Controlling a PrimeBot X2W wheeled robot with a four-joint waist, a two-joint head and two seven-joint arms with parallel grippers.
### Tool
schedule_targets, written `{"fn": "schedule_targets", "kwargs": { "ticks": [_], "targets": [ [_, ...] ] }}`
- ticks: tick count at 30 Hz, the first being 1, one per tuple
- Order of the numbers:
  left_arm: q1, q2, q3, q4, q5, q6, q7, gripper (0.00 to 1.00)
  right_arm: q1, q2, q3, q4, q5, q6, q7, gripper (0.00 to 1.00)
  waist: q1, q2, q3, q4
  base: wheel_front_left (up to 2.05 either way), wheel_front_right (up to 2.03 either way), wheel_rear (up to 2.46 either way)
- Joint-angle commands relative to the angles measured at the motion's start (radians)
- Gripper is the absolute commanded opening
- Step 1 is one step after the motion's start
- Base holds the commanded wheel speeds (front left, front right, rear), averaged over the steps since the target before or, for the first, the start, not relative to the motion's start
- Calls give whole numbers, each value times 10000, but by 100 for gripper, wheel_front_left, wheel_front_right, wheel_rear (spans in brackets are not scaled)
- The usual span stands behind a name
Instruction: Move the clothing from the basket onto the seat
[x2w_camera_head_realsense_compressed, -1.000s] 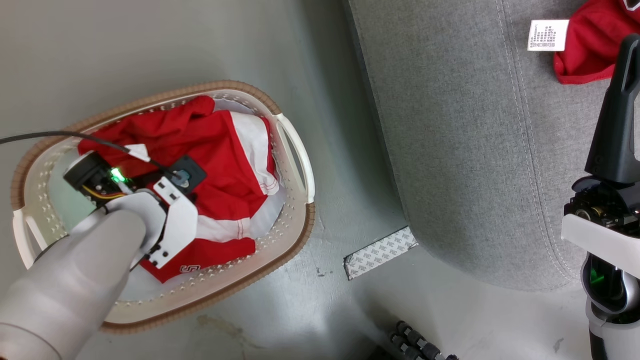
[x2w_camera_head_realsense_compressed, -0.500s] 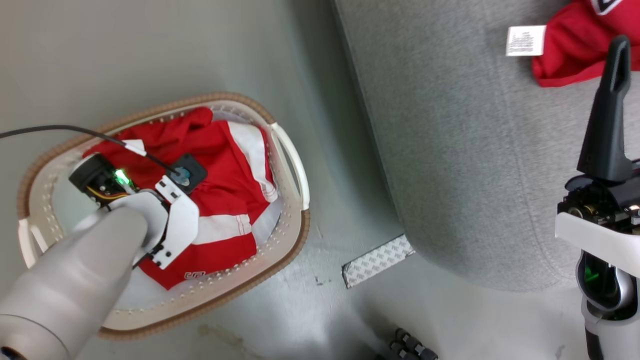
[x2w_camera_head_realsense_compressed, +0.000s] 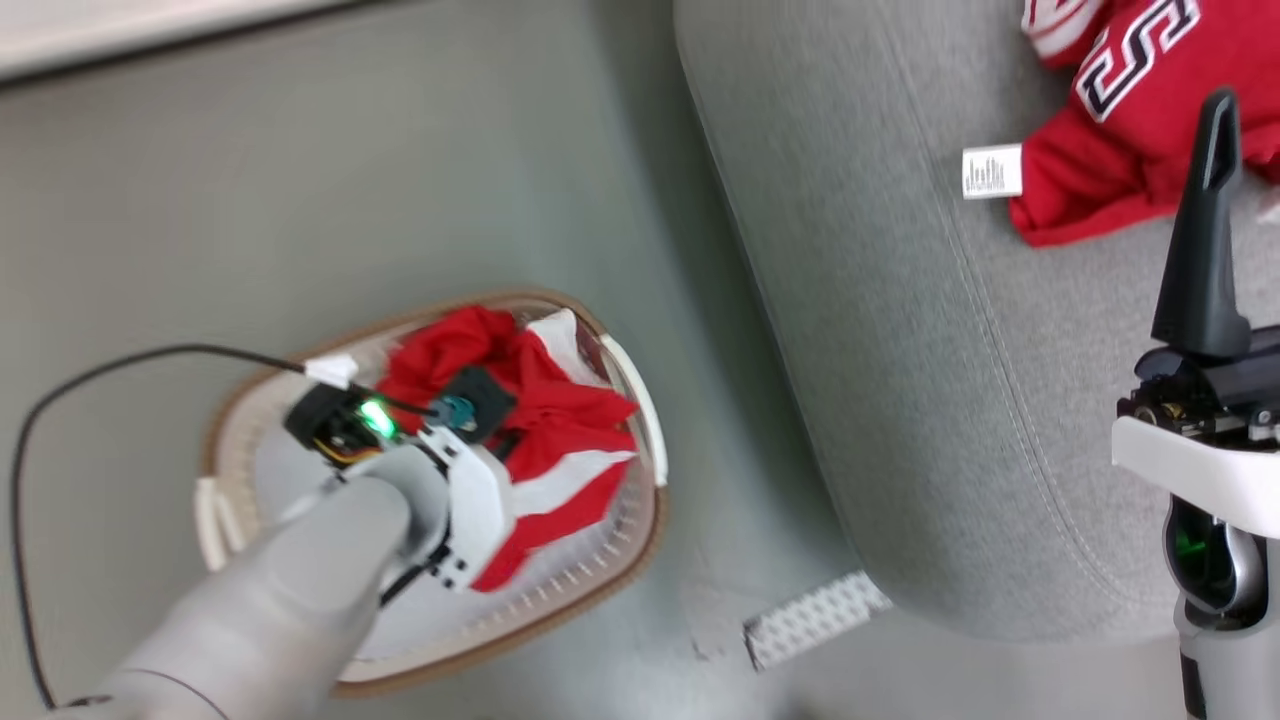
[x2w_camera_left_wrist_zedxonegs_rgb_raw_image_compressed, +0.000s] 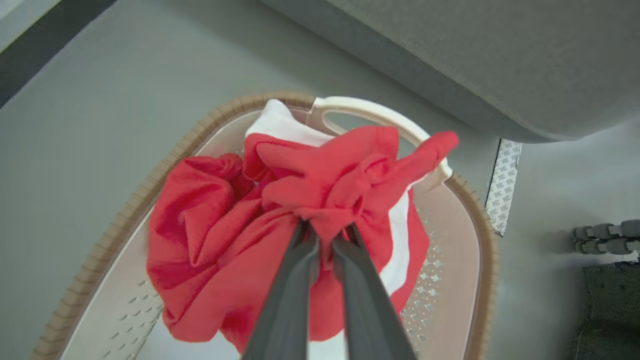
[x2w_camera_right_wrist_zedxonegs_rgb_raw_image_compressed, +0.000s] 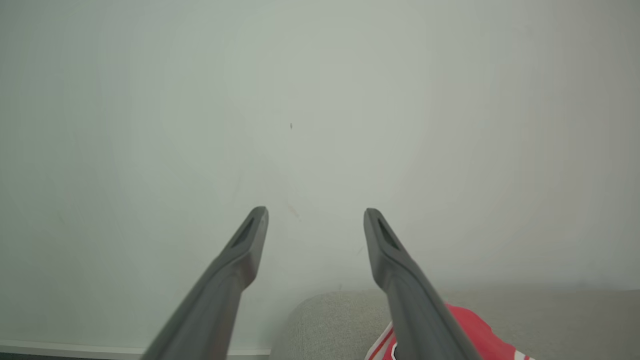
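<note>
From the head camera you see a red and white soft fabric garment bunched in the right half of the oval white perforated plastic laundry basket, which has a brown rim band and stands on the grey floor. The bundle's long axis runs up and down this view, a red knot at the top and a red tip at the bottom, with a white stripe slanting across the lower part. The pale forearm of your left arm reaches over it from the lower left. To the right, the large grey fabric-upholstered sofa carries a red garment with the navy-outlined white S at the top right corner, its white label tag sticking out to the left. One dark finger of your right arm stands upright over the seat.

In the left wrist view the left jaws are clamped together on a fold of the red fabric. The cloth gathers to that pinch and fans outward. One red tip points to the upper right across the white side handle, and a white stripe runs down the right side. You cannot tell whether the lower folds touch the basket's bottom.

In the right wrist view the right jaws stand wide apart with nothing between them, facing a pale wall.
</note>
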Motion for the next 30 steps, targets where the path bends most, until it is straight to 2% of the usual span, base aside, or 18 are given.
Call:
{"fn": "schedule_targets", "kwargs": {
  "ticks": [1,9,17,22,30],
  "targets": [
    [208,-82,6,-48,-215,16,-148,0,177,-6,-78,100,-69,-22,7,100,1,0,-886,590,0,0,0],
    [769,-687,192,-375,-1018,16,-993,0,634,-9,-360,643,-411,-22,8,100,1,0,-2531,1271,0,0,0],
    [1336,-1001,733,-1271,-1522,16,-1375,0,1269,-10,-464,1232,-326,-22,8,100,1,0,-4121,1768,0,0,0],
    [1812,-766,1464,-2570,-1462,138,-1389,0,1556,-12,-278,1620,-428,-22,8,100,1,0,-4903,1994,0,0,0],
    [2363,-201,2573,-4585,-1397,612,-1391,0,2059,-40,80,2111,-137,-22,8,100,1,0,-5795,2322,0,0,0]
  ]
}}
